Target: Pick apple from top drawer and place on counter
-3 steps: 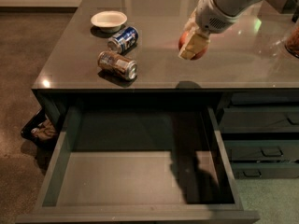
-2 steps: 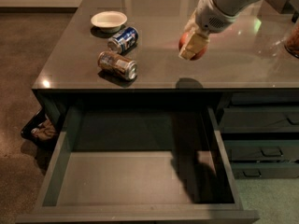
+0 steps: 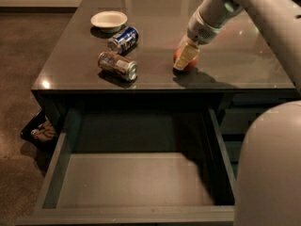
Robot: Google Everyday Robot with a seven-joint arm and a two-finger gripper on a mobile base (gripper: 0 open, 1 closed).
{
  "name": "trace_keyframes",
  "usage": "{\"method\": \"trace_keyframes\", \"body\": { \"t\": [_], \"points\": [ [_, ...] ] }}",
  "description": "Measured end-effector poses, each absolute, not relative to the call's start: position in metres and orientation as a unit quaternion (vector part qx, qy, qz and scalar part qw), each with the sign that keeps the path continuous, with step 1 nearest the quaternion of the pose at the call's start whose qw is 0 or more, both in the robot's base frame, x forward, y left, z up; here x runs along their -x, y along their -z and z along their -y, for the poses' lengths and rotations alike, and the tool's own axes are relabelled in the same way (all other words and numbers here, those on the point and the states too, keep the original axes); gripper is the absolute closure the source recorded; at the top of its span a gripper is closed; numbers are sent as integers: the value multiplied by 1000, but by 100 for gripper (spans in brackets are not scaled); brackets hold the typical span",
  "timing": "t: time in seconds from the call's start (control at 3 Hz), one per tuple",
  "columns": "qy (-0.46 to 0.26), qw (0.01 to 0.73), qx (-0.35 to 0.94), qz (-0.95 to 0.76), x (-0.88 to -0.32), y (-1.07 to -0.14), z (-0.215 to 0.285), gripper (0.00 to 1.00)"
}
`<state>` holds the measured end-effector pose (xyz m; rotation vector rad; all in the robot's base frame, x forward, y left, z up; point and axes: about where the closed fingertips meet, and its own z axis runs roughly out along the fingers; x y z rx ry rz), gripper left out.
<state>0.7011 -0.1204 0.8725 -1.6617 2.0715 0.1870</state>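
The small red apple [image 3: 192, 64] is low on the glossy dark counter [image 3: 244, 60], right of centre near the front edge, and seems to touch the surface, with its shadow right under it. My gripper [image 3: 185, 57] comes down from the upper right. Its pale fingers [image 3: 186, 53] are closed around the apple. The top drawer [image 3: 127, 214] is pulled fully open below the counter's front edge, and its flat grey floor is bare.
A white bowl [image 3: 108, 19], a blue can [image 3: 123, 39] and a brownish can [image 3: 117, 66], both lying on their sides, are on the counter's left half. A large pale part of my arm [image 3: 273, 168] fills the lower right. A dark bag [image 3: 41, 132] lies on the floor at left.
My gripper has come down and slightly left with the apple, from above the counter to its surface. My arm now shows at the lower right.
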Motion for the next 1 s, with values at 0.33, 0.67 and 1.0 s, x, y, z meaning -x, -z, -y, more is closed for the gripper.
{"method": "trace_keyframes", "body": {
  "t": [0.33,0.67,1.0],
  "points": [
    [-99,220,594,-768,-699,-859,118,100],
    [-99,220,594,-768,-699,-859,118,82],
    [-99,220,594,-768,-699,-859,118,51]
  ]
}}
